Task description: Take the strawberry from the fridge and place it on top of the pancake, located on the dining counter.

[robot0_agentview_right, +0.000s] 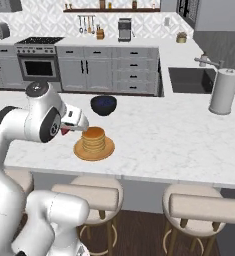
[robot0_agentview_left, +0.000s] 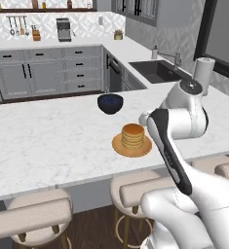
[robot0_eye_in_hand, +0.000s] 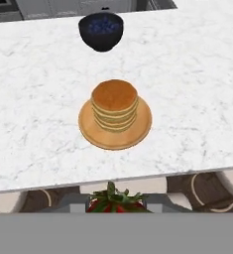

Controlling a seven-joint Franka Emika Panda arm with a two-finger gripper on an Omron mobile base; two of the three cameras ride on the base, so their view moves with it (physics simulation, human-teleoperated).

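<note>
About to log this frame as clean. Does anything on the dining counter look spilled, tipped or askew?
Nothing stands out. The pancake stack sits upright on its plate, the dark blue bowl is upright, and the dining counter shows no spill.

No readable text, labels, brands, numbers or signs; far-wall items perhaps too small to tell.

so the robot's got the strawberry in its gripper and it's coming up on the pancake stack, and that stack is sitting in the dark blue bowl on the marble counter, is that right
Not quite. The pancake stack sits on a flat orange-brown plate, not in the dark blue bowl, which stands apart behind it on the dining counter. The hand view shows this plainly. The rest holds: the gripper is shut on the strawberry, short of the stack.
</note>
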